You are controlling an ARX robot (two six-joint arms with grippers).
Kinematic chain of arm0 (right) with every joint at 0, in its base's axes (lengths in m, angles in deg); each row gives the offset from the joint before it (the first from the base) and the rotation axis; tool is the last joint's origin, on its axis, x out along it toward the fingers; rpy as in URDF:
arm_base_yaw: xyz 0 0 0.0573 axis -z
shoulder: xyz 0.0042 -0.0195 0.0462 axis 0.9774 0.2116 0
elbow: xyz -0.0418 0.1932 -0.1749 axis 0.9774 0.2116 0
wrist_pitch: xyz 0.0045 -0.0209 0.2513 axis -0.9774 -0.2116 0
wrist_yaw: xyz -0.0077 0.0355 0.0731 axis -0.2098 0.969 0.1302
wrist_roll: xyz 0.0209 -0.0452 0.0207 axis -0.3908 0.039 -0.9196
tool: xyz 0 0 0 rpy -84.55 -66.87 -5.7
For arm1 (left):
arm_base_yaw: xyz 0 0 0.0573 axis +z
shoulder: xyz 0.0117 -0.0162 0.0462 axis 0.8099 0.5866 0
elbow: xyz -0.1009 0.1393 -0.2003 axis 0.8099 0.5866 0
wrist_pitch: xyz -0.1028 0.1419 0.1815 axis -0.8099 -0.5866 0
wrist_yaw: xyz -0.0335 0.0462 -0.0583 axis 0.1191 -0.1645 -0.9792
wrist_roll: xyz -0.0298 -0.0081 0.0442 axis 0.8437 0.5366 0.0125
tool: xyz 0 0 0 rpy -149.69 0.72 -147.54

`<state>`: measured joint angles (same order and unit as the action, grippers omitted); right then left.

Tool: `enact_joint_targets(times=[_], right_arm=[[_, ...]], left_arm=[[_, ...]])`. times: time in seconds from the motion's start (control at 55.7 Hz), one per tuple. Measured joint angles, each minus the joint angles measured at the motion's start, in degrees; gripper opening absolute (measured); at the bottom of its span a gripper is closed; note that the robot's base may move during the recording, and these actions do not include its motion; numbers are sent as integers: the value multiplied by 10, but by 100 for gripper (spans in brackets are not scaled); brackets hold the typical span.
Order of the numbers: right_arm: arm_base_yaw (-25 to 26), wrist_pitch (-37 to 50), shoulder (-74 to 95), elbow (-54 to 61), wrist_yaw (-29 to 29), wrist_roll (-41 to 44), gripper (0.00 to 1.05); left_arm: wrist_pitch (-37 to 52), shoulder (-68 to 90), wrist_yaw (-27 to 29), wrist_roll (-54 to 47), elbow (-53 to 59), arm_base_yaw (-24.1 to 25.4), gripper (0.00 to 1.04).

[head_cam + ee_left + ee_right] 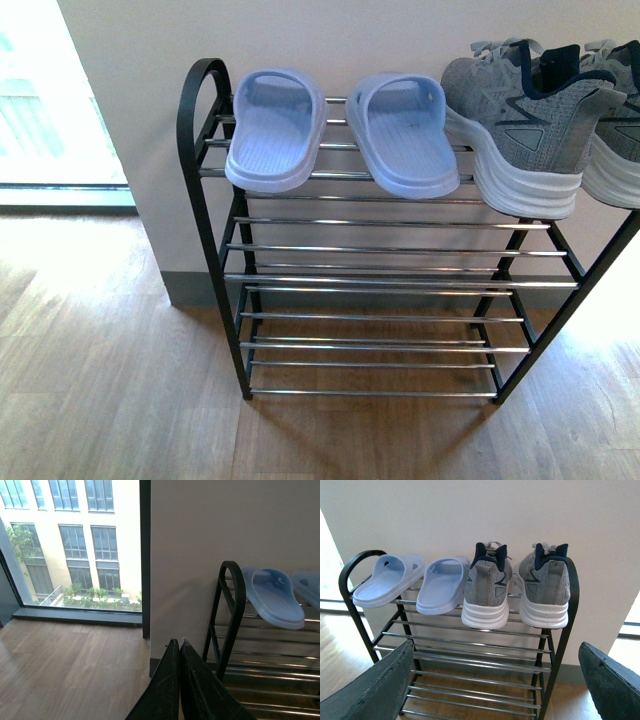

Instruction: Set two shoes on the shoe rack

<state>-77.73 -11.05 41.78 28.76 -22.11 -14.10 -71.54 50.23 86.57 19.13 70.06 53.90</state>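
Observation:
Two grey knit shoes with thick white soles stand side by side on the top tier of the shoe rack, heels outward: one shoe beside the slippers, the other shoe at the rack's end. In the front view the shoe rack carries one shoe and the second shoe, cut by the frame edge. My right gripper is open, back from the rack and empty. My left gripper is shut on nothing, off the rack's slipper end.
A pair of pale blue slippers takes the other half of the top tier. Lower tiers of bars carry nothing. A white wall stands right behind the rack. Wood floor lies in front, and a floor-length window sits past the wall corner.

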Motion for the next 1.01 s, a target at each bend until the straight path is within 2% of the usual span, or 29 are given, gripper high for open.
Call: enact_joint_targets(times=[0.054, 0.09, 0.162, 0.323, 0.503, 1.005], right_arm=[[0, 0, 0, 0, 0, 0, 96], [0, 0, 0, 0, 0, 0, 96], [0, 0, 0, 0, 0, 0, 96], [0, 0, 0, 0, 0, 0, 96], [0, 0, 0, 0, 0, 0, 96], [0, 0, 0, 0, 0, 0, 96]], left_arm=[[0, 0, 0, 0, 0, 0, 1], [0, 0, 0, 0, 0, 0, 6], [0, 0, 0, 0, 0, 0, 24], [0, 0, 0, 0, 0, 0, 52], [0, 0, 0, 0, 0, 0, 96], [0, 0, -1, -1, 0, 0, 95]])
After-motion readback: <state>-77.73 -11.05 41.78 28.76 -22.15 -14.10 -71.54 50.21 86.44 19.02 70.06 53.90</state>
